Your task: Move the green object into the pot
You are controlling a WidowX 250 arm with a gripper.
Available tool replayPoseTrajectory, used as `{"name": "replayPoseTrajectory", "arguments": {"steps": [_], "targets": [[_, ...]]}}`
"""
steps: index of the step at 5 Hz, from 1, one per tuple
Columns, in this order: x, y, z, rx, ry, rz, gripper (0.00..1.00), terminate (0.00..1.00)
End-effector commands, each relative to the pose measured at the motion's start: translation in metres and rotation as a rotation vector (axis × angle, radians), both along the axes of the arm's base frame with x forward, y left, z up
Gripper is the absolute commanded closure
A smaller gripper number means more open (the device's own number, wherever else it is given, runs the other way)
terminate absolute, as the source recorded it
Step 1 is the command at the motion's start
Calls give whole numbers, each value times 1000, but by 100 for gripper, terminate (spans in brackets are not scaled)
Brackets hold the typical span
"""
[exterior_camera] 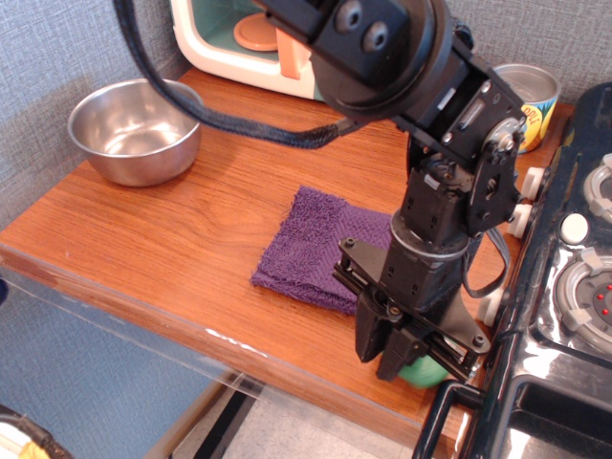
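Note:
The green object, a toy broccoli (426,373), sits near the front right corner of the wooden counter. Only a sliver of it shows under my gripper. My gripper (387,349) points down over it, and the two black fingers (369,335) stand close together beside it, so it does not look gripped. The pot, a shiny steel bowl (143,164), stands empty at the far left of the counter, well away from the gripper.
A folded purple cloth (311,244) lies just left of the gripper. A pineapple can (532,96) stands at the back right. A black toy stove (564,316) borders the right side. A white and teal toy appliance (229,48) stands at the back. The counter's front edge (191,325) is close.

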State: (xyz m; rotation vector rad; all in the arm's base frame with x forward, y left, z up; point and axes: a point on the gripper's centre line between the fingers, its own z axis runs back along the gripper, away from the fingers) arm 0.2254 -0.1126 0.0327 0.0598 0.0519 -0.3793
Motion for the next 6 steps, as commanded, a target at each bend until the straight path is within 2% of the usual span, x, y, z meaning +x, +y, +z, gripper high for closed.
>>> {"name": "replayPoseTrajectory", "arguments": {"steps": [1, 2, 4, 6], "targets": [[15, -3, 31, -72, -71, 9, 100, 0], [30, 0, 50, -111, -112, 15, 0, 0], [50, -4, 45, -132, -111, 34, 0, 0], [56, -8, 27, -106, -81, 44, 0, 0]]}}
